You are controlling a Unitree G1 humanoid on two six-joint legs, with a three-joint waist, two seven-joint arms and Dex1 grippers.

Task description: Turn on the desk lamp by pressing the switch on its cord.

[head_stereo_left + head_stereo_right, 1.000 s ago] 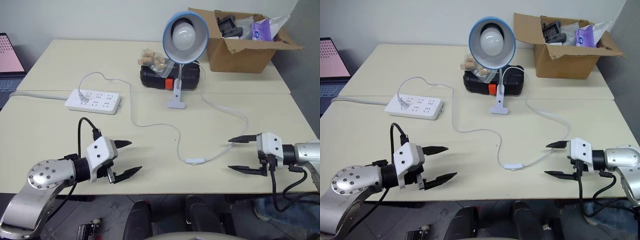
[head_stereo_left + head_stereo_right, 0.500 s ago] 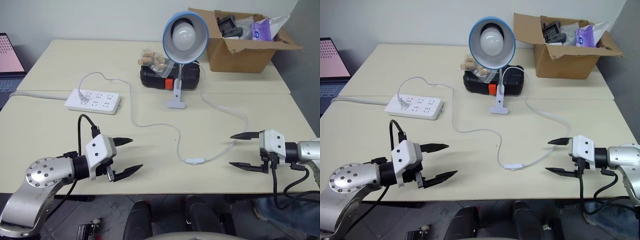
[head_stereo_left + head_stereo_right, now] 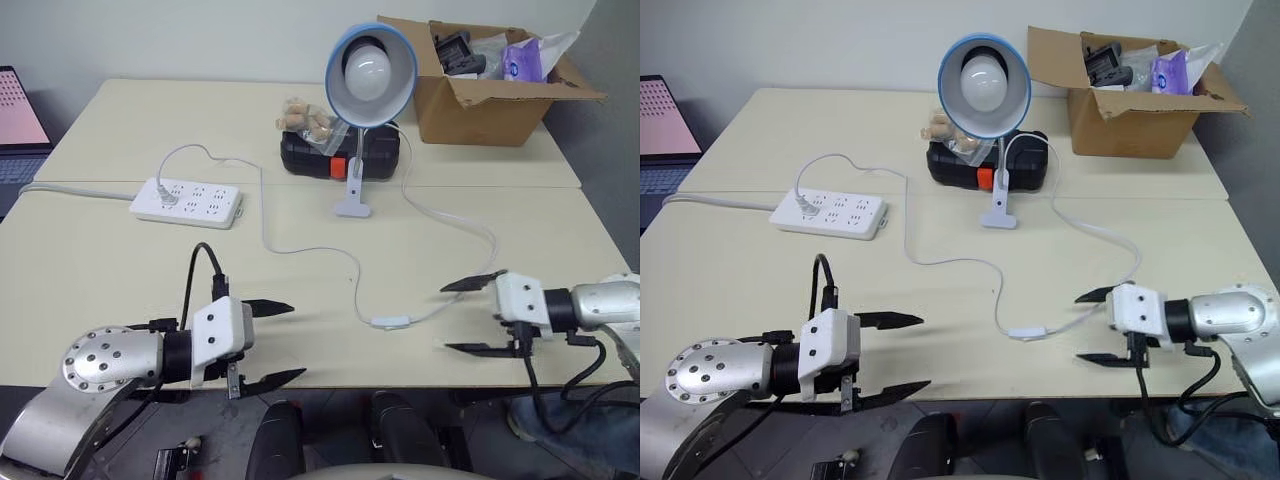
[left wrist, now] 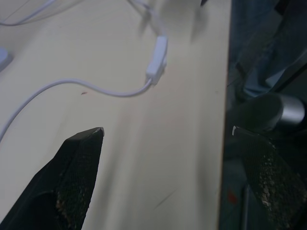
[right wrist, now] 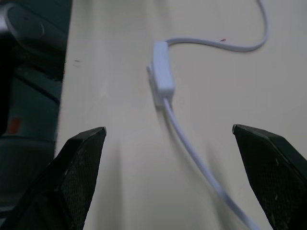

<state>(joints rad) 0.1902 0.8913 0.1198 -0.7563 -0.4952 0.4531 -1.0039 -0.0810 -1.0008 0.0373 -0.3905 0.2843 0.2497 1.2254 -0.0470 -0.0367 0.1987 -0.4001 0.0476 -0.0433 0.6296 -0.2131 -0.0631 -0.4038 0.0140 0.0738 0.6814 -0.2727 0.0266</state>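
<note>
Inline switch point(image 3: 390, 322) flat on table point(image 3: 120, 260) near front edge, between left gripper point(image 3: 282, 342) and right gripper point(image 3: 467, 316), both jaws spread wide, empty. Light, likely to skid; limp cord point(image 3: 300, 250). Best pinned by narrow sides, rocker pressed from the side. Desk lamp point(image 3: 368, 68) unlit.

We see the switch point(image 3: 1029, 331) lying flat on the table point(image 3: 730, 260) between the two end effectors — close to the right end effector point(image 3: 1089, 327), farther from the left end effector point(image 3: 906, 353). Both stand wide apart at the fingers, gripping nothing. The cord point(image 3: 985, 262) runs away from them, past the switch, toward the desk lamp point(image 3: 983, 82) — unlit, well beyond both.
</note>
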